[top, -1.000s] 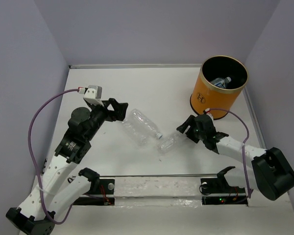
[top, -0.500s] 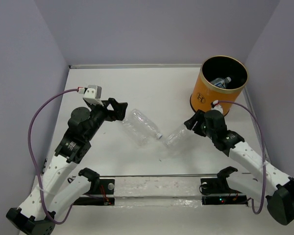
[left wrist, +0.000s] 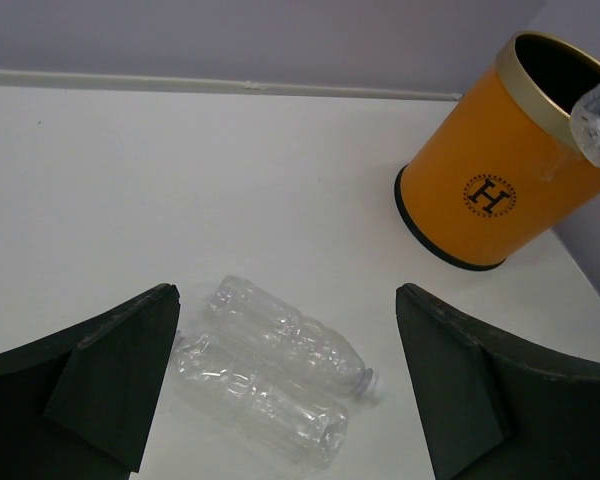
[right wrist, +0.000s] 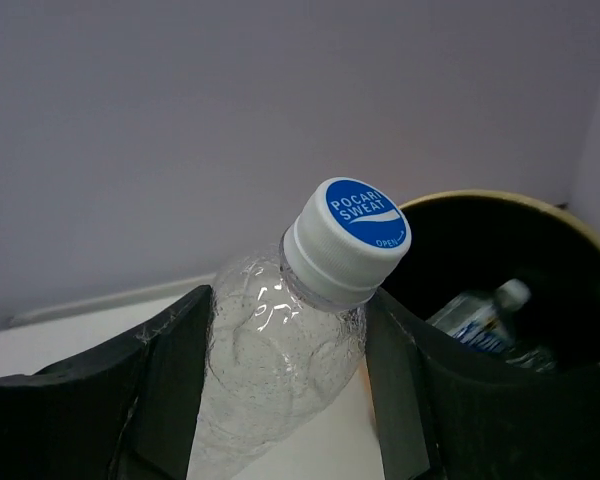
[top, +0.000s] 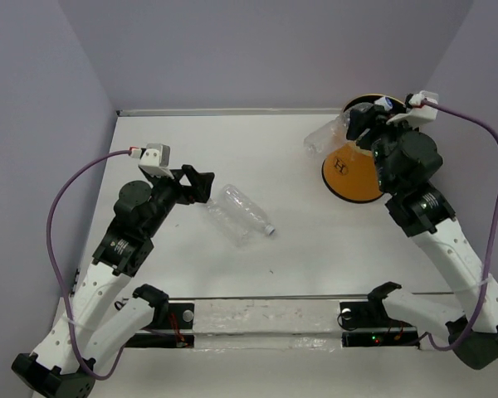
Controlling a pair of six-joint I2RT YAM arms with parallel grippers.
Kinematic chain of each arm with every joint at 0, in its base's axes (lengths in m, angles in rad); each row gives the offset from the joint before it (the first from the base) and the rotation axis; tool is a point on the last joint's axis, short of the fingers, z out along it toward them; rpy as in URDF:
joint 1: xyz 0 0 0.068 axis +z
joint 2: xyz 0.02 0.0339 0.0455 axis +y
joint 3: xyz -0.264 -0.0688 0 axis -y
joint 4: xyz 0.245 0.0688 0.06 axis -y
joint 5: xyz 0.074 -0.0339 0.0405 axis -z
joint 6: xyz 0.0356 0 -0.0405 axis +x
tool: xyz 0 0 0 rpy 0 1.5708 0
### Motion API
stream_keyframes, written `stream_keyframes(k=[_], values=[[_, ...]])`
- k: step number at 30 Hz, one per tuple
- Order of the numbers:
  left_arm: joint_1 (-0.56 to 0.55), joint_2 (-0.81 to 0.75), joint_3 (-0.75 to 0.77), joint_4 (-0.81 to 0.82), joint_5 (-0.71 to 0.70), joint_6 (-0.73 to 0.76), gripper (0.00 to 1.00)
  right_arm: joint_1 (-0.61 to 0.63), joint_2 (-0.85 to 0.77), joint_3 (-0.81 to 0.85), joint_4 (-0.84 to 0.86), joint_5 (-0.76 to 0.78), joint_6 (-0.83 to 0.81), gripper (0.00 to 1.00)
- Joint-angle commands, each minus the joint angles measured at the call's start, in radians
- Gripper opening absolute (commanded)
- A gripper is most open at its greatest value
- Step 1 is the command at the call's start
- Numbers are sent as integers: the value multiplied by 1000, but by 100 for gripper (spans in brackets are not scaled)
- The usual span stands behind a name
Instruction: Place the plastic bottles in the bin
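Bottle point(right wrist: 276, 340) snug in right claw point(right wrist: 285, 395)

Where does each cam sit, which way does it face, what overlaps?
Top external: above, behind the bases, looking down on the white table; left arm, right arm show.
Left wrist: faces two lying clear plastic bottles and the orange cylindrical bin; left fingers frame them.
Right wrist: faces the bin's mouth past its gripped blue-capped clear bottle; right fingers flank it.
Shared: all three see the bin.
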Motion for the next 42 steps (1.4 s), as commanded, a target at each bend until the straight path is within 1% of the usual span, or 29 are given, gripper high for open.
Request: stream_keyframes(k=[1, 3, 5, 7, 8, 12, 15, 16, 17, 18, 19, 21, 22, 23, 24, 25, 26, 27, 28, 29, 31, 32, 33, 35, 36, 37, 39, 40, 42], values=[[5, -15, 1, 37, 11, 3, 99, -24, 128, 51, 440, 341, -438, 38], [4, -18, 1, 38, 11, 1, 99, -89, 190, 79, 565, 385, -585, 37], [4, -18, 1, 38, 13, 0, 99, -161, 215, 109, 612, 380, -652, 36], [4, -16, -1, 40, 16, -2, 99, -176, 235, 117, 656, 382, -704, 35], [4, -12, 1, 40, 19, -2, 99, -195, 240, 116, 717, 374, -727, 35], [5, -5, 1, 38, 25, -2, 99, -225, 292, 93, 733, 375, -808, 36], [7, -8, -1, 40, 16, -3, 99, -225, 333, 41, 747, 374, -842, 45], [7, -8, -1, 40, 13, -2, 99, -225, 335, 4, 768, 368, -842, 58], [5, -8, -2, 38, 11, -2, 99, -225, 329, -4, 770, 362, -836, 67], [7, -5, -2, 38, 11, 0, 99, -225, 326, -2, 729, 356, -809, 82], [7, -5, -2, 38, 11, -2, 99, -225, 321, 10, 728, 346, -786, 87], [5, 4, 2, 37, 10, 1, 99, -225, 332, 105, 481, 311, -712, 93], [7, 4, 2, 37, 11, 1, 99, -225, 335, 141, 404, 293, -680, 94], [8, 4, 1, 37, 11, 1, 99, -209, 336, 202, 335, 236, -643, 94], [10, 4, 1, 37, 11, -2, 99, -193, 333, 226, 264, 195, -577, 93], [11, 4, 1, 37, 11, -2, 99, -175, 330, 241, 211, 146, -551, 91], [17, 4, -1, 37, -8, -3, 99, -128, 327, 258, 123, 19, -531, 84], [22, 4, 1, 35, -33, -6, 99, -98, 330, 270, 65, -52, -496, 81], [28, 4, -1, 31, -50, -28, 99, -71, 349, 283, -24, -112, -473, 73], [36, 4, -4, 27, -91, -37, 99, -45, 365, 293, -63, -231, -450, 71], [53, -1, -1, 11, -145, -61, 99, 23, 420, 295, -150, -362, -396, 67], [57, -5, 1, 4, -203, -71, 99, 44, 434, 280, -157, -464, -364, 66], [59, -11, 1, 0, -231, -77, 99, 64, 450, 259, -154, -514, -345, 66], [68, -43, -1, -6, -294, -94, 99, 124, 506, 196, -143, -590, -306, 67], [68, -44, -1, -8, -312, -100, 99, 124, 529, 195, -143, -609, -296, 67], [74, -68, -2, -8, -328, -103, 99, 158, 552, 188, -143, -621, -293, 69], [76, -97, -10, 3, -358, -106, 99, 193, 625, 195, -146, -623, -298, 74], [77, -126, -13, 9, -363, -106, 99, 210, 649, 203, -155, -628, -301, 80], [80, -151, -30, 32, -366, -98, 99, 252, 718, 231, -161, -648, -310, 86]])
